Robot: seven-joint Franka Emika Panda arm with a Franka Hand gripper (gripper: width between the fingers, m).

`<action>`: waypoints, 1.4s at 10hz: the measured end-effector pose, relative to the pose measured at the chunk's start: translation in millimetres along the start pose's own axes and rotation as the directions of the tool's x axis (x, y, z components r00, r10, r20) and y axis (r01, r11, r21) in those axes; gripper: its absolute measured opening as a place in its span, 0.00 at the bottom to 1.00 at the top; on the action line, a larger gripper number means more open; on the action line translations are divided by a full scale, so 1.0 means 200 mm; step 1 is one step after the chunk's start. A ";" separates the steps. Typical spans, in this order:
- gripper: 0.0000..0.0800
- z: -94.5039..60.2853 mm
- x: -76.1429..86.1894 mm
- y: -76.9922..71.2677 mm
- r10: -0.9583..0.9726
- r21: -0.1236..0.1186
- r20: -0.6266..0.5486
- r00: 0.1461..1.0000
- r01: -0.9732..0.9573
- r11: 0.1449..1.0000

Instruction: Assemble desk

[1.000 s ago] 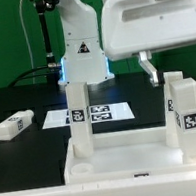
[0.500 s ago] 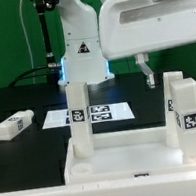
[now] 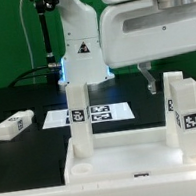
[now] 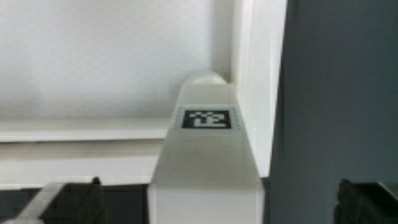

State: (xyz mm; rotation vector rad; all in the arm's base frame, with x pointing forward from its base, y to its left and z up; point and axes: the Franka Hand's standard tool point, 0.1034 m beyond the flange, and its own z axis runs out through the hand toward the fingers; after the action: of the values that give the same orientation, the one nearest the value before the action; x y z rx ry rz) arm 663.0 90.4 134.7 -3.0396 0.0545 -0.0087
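Gripper (image 4: 210,198) open: in the wrist view its two dark fingertips stand wide apart, with the white top of a leg (image 4: 201,150) between them and a gap on either side. Nothing is held. Whether either finger touches that leg cannot be told.

Exterior view, upper right of the frame: the white gripper body hangs over the desk, and one finger (image 3: 148,76) points down just beside the top of the same leg (image 3: 182,109), on its side toward the exterior view's left. The other finger is not visible there.

Tabletop (image 3: 134,153): white, with a raised rim, lying flat on the black table (image 3: 24,157) in the lower part of the frame. The leg under the gripper stands upright at the tabletop's corner on the exterior view's right and carries black-and-white tags. A second leg (image 3: 79,117) stands upright at the corner toward the left, also tagged.

A third leg (image 3: 13,125) lies on its side on the table at the left edge of the frame, well apart from the tabletop.

The marker board (image 3: 96,113) lies flat behind the tabletop, in front of the robot base (image 3: 79,48).
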 end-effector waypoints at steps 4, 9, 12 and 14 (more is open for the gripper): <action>0.81 0.03 -0.01 0.00 0.000 -0.002 0.006 1.000 0.000 1.000; 0.36 0.06 -0.01 0.01 0.001 -0.005 -0.010 1.000 -0.001 1.000; 0.36 0.06 -0.01 0.01 0.025 -0.004 -0.010 1.000 -0.025 1.000; 0.36 0.06 -0.01 0.01 0.075 -0.003 -0.010 0.997 -0.075 0.997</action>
State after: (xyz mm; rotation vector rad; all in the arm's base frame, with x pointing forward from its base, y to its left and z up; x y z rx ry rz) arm 660.7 89.8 123.4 -3.0389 0.1689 -0.0177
